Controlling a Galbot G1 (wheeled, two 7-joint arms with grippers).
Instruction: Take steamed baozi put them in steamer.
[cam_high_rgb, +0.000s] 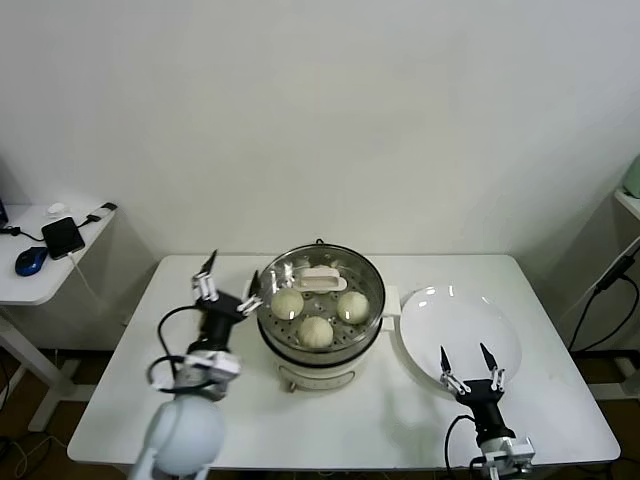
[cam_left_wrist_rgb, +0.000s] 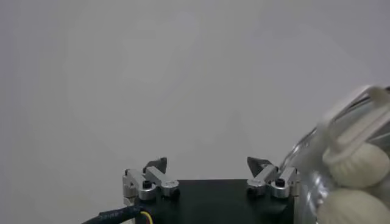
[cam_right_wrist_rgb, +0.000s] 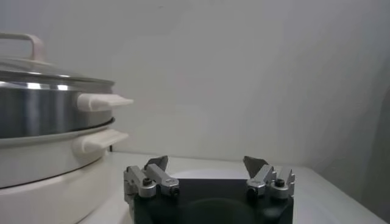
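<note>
My left gripper (cam_high_rgb: 229, 286) hangs spread and empty just beside the shiny round stainless-steel steamer (cam_high_rgb: 322, 345). Under its glass lid (cam_high_rgb: 322, 278), cream-white round baozi (cam_high_rgb: 316, 331) sit on the perforated tray. They look soft and light, best cupped gently around the sides. Rightward, my right gripper (cam_high_rgb: 468, 366) is apart too, at the empty flat white plate (cam_high_rgb: 461, 320).

A plain white wall (cam_high_rgb: 330, 110) closes the far side, evenly lit. A white table (cam_high_rgb: 120, 400) stands centre. At far left, a white side desk (cam_high_rgb: 30, 285) carries a blue mouse (cam_high_rgb: 30, 261), a black device (cam_high_rgb: 62, 237) and cables. A shelf edge (cam_high_rgb: 630, 200) shows far right; cables (cam_high_rgb: 600, 310) hang below.
</note>
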